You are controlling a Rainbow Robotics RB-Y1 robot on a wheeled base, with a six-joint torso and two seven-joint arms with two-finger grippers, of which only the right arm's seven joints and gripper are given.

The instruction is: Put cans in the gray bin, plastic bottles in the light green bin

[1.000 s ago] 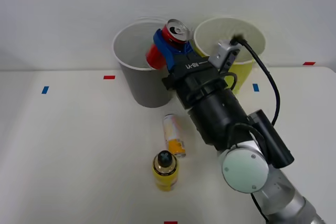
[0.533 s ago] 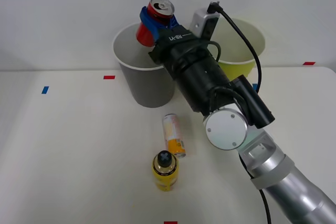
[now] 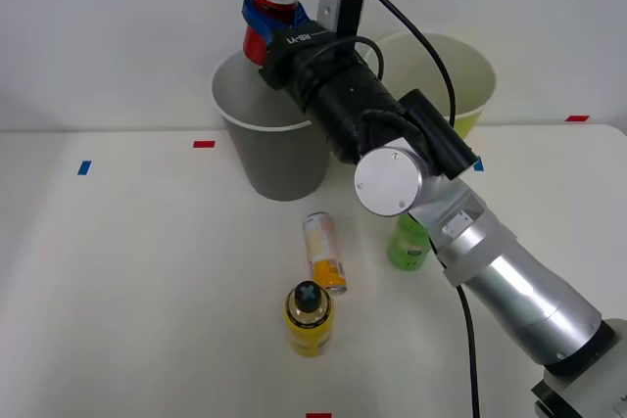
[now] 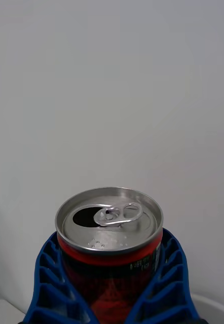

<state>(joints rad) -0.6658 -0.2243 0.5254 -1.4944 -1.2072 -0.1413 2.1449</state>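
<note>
My right gripper [image 3: 263, 24] is shut on the red can [image 3: 266, 12], holding it above the far side of the gray bin [image 3: 274, 159]. In the right wrist view the red can [image 4: 110, 253] shows its opened silver top, with a blue ribbed finger [image 4: 53, 283] hugging each side. The cream-white and orange can [image 3: 324, 253] lies on its side on the table in front of the gray bin. A yellow bottle [image 3: 308, 318] with a black cap stands just in front of it. The green bottle [image 3: 409, 242] stands partly behind my arm. The light green bin [image 3: 468, 75] is right of the gray one.
Small red [image 3: 204, 144] and blue [image 3: 84, 167] tape marks dot the white table. A plain pale wall rises behind the bins. My arm crosses the table's right half diagonally.
My right gripper has carried the red can farther away and to the left, from between the two bins to above the gray bin's far side. The green bottle has come into view.
</note>
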